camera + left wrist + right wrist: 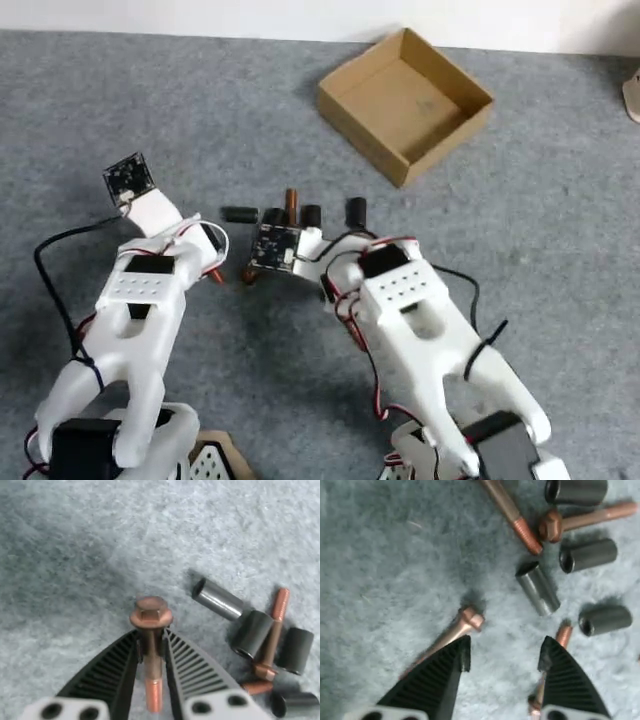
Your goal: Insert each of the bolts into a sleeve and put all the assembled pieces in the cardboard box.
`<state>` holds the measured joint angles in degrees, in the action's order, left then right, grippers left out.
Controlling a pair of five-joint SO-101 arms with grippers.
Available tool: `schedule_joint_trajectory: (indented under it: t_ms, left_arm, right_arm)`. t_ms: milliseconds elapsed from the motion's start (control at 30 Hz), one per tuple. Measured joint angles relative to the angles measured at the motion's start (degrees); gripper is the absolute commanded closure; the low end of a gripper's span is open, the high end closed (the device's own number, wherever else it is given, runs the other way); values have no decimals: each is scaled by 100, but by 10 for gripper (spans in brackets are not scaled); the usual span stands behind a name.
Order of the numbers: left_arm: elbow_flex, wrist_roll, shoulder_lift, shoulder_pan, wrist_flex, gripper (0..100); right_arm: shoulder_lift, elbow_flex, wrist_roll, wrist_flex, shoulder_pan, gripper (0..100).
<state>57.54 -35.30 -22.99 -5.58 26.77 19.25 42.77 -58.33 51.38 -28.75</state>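
Left hand (151, 639), one bolt (151, 615), perhaps four sleeves (218, 598)

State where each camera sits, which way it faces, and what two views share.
High view: fixed above the table, looking down on both arms and the cardboard box.
Left wrist: on the left arm, looking along its jaws, shut on a bolt.
Right wrist: on the right arm, looking down between its open jaws.
Shared: both wrist views show the loose sleeves.

Grey carpeted table (150, 110) bears loose bolts (291, 203), dark sleeves (239, 214), a cardboard box (360, 135).
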Motion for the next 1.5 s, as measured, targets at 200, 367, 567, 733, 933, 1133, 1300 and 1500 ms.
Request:
schedule_joint_trajectory:
  t_ms: [200, 367, 567, 733, 933, 1133, 1300, 1500]
  left_arm:
    - [0, 0, 0, -299, -396, 994]
    - [0, 0, 0, -457, -580, 994]
    - [255, 0, 0, -492, -888, 994]
    - [615, 0, 0, -492, -1495, 994]
    - [721, 0, 0, -492, -1811, 994]
    - [721, 0, 0, -492, -1829, 994]
    - [721, 0, 0, -492, -1829, 994]
    - [721, 0, 0, -484, -1829, 994]
  right_arm:
    - [-554, -651, -519, 360, 0, 778]
    - [-1178, -1345, -888, 686, 0, 778]
    - [-2127, -2180, -1213, 1090, 0, 778]
    - [-2857, -2690, -1213, 1143, 0, 778]
    - [-3402, -3270, -1213, 1125, 9, 778]
    - [-3675, -3446, -1213, 1143, 9, 778]
    - [-3930, -3473, -1213, 1108, 9, 807]
    - [-4255, -3719, -1011, 1081, -26, 975]
